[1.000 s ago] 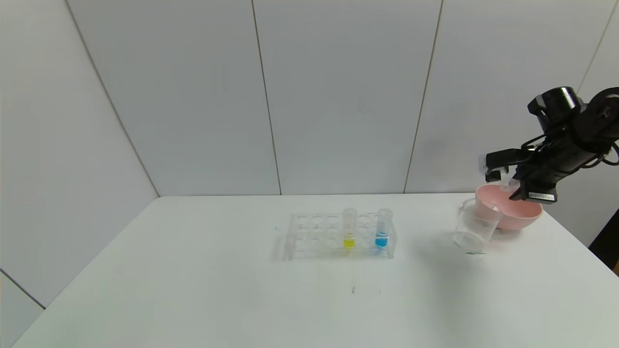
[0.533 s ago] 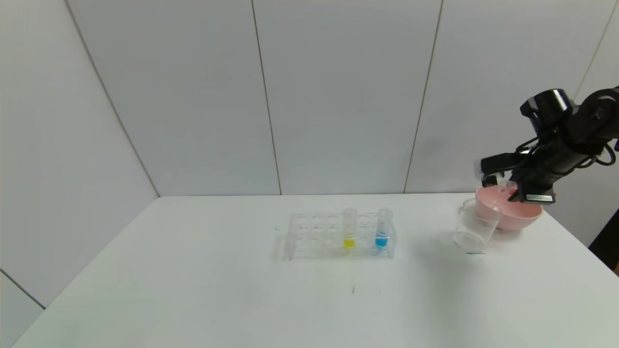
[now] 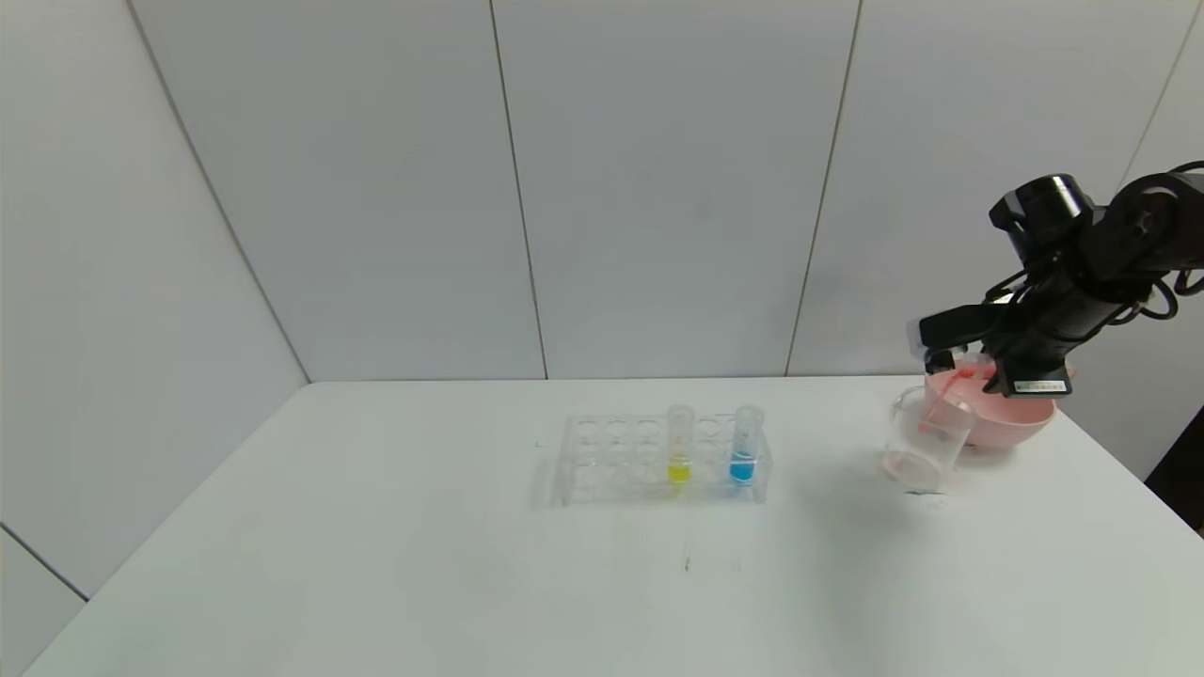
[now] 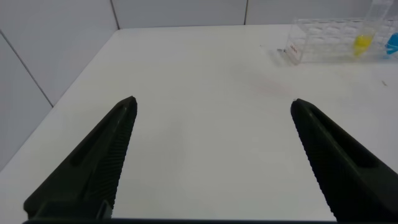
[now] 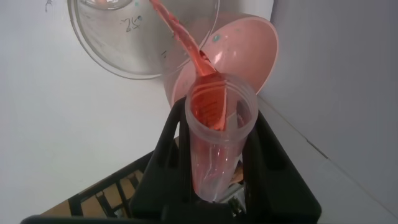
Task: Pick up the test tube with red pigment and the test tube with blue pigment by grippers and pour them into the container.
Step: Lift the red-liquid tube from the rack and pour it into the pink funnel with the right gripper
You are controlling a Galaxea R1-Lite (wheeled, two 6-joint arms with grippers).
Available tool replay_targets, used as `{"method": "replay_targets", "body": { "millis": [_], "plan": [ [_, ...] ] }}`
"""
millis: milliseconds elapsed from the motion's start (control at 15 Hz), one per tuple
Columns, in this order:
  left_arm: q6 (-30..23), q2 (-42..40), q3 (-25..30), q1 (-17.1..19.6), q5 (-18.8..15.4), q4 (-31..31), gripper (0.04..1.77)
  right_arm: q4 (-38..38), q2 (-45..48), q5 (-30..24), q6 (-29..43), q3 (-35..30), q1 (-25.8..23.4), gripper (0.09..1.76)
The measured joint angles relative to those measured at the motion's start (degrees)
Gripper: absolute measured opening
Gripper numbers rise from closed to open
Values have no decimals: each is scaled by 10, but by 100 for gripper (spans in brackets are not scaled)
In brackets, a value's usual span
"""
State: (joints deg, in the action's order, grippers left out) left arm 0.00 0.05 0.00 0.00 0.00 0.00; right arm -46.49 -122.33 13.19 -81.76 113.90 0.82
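Observation:
My right gripper (image 3: pixel 969 365) (image 5: pixel 222 121) is shut on the test tube with red pigment (image 5: pixel 214 155), tilted mouth-down over the container (image 3: pixel 923 440) (image 5: pixel 124 43), a clear glass beaker. A thin red stream (image 5: pixel 180 34) runs from the tube's mouth into the beaker, and a little red shows at its bottom. The test tube with blue pigment (image 3: pixel 744 446) (image 4: pixel 393 41) stands upright in the clear rack (image 3: pixel 658 461). My left gripper (image 4: pixel 212 106) hangs open over bare table, far from the rack, with nothing between its fingers.
A pink bowl (image 3: pixel 1016 418) (image 5: pixel 249 50) stands just behind the beaker, under my right wrist. A yellow-liquid tube (image 3: pixel 679 448) (image 4: pixel 362 38) stands in the rack beside the blue one. The table's right edge (image 3: pixel 1129 470) runs close to the bowl.
My right arm has shifted left toward the beaker and tipped the tube further. Red liquid now streams into the beaker, which showed none before.

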Motion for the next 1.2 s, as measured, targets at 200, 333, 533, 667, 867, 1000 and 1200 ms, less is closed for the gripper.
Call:
{"method": "replay_targets", "body": {
  "millis": [200, 333, 533, 667, 867, 1000, 1200],
  "plan": [
    [0, 0, 0, 0, 0, 0, 176, 2, -1, 0, -32, 0, -2, 53],
    [0, 0, 0, 0, 0, 0, 176, 4, -1, 13, -42, 0, -5, 53],
    [0, 0, 0, 0, 0, 0, 176, 2, 0, 20, -44, 0, -2, 53],
    [0, 0, 0, 0, 0, 0, 176, 2, 1, 44, -46, 0, 2, 53],
    [0, 0, 0, 0, 0, 0, 176, 5, 3, 51, -68, 0, 7, 53],
    [0, 0, 0, 0, 0, 0, 176, 3, 4, 67, -74, 0, 15, 53],
    [0, 0, 0, 0, 0, 0, 176, 3, 7, 98, -96, 1, 27, 53]
  ]
}}
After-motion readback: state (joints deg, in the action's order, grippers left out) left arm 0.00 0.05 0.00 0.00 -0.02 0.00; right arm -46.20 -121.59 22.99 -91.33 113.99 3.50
